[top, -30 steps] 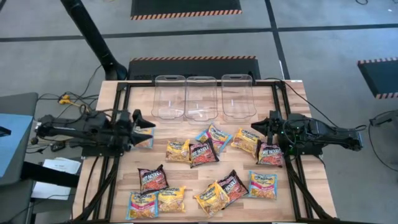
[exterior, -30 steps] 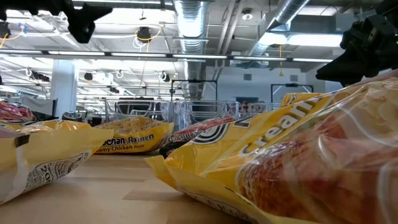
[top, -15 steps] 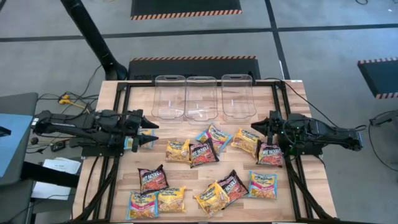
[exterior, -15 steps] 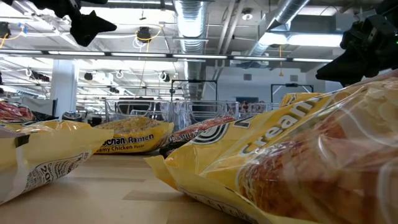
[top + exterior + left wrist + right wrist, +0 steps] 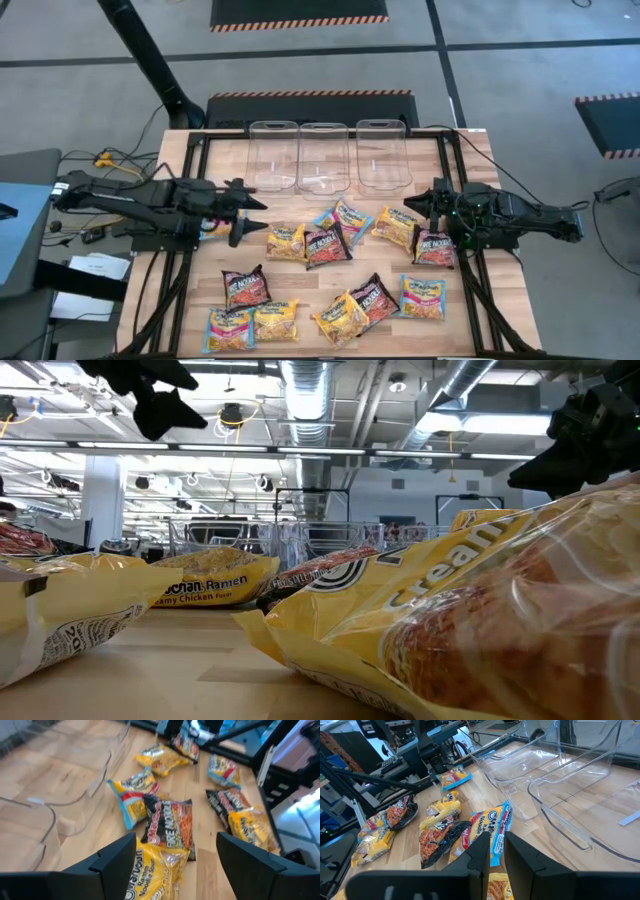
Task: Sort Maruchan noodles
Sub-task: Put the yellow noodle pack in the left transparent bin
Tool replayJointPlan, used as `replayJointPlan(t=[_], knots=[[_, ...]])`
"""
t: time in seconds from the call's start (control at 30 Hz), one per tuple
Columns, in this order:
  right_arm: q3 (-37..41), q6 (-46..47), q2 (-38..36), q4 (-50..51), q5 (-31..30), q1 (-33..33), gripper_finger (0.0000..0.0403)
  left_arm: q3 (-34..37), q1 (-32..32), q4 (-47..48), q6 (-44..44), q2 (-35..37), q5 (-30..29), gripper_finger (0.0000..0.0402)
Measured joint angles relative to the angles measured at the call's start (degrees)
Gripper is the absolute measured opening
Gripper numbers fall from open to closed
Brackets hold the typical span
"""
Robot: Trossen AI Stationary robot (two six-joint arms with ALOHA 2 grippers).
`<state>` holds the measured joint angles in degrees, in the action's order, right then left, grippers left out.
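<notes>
About a dozen Maruchan noodle packets lie flat and scattered over the wooden table (image 5: 180,300). They include a yellow one (image 5: 285,241), a dark one (image 5: 326,245) and a light blue one (image 5: 345,218). My left gripper (image 5: 252,218) hangs open above the table's left side, just left of the yellow packet and over a blue packet (image 5: 213,229). Its wrist view shows the yellow packet (image 5: 155,875) and the dark one (image 5: 170,822) ahead of the spread fingers. My right gripper (image 5: 408,207) waits at the right side with a narrow gap between its fingers (image 5: 497,851) and nothing in it.
Three clear plastic bins (image 5: 272,155) (image 5: 324,157) (image 5: 382,153) stand in a row at the table's far edge. A black frame (image 5: 190,170) runs along the table's sides. In the low view, yellow packets (image 5: 480,620) lie close to the camera.
My left gripper has moved toward the table's right, out over the packets, and has tipped its fingers downward. It has stayed open. No packet has moved.
</notes>
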<state>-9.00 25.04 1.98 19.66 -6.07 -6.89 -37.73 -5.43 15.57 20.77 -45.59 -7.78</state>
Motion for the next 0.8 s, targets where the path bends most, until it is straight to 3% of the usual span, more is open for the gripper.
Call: replayJointPlan(t=[0.8], knots=[[0.0, 0.0, 0.0, 0.0, 0.0, 0.0, 0.0082, -5.8, 0.0, 0.0, 3.9, -20.2, 2.8, 0.0264]])
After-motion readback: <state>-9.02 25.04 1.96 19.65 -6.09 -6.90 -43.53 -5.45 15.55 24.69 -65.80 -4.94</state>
